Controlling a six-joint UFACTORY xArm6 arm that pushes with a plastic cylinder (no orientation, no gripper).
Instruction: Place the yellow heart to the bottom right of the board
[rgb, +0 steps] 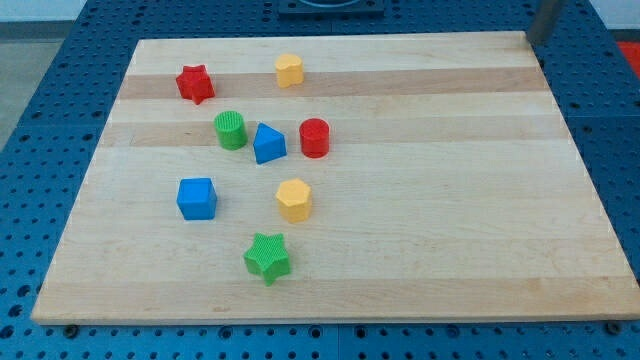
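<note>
1. Wooden counter (470, 220): a pale board lying on a blue perforated surface (40, 120). All blocks sit in its left half.
2. Red star (196, 84): far left, the leftmost block together with item 3.
3. Blue cube (197, 198): left side, nearer than the red star and well apart from it.
4. Green cylinder (230, 130): upright, just left of the blue triangle, with a small gap between them.
5. Green star (267, 258): the nearest block, standing alone near the counter's near edge.
6. Blue triangle (268, 144): between the green cylinder and the red cylinder. It is close to both, and I cannot tell whether it touches either.
7. Yellow heart (289, 70): the task's block. Its outline is small, but it reads as a heart. It stands at the far edge, right of the red star and well apart from the near right corner.
8. Yellow hexagon (294, 200): mid-counter, nearer than the blue triangle and right of the blue cube.
9. Red cylinder (314, 137): upright, just right of the blue triangle.
10. My tip (534, 41): the lower end of a blurred grey rod at the counter's far right corner, well apart from every block.
11. Jaws: the arm ends in a plain rod and holds nothing. Wide or narrow cannot be told.
</note>
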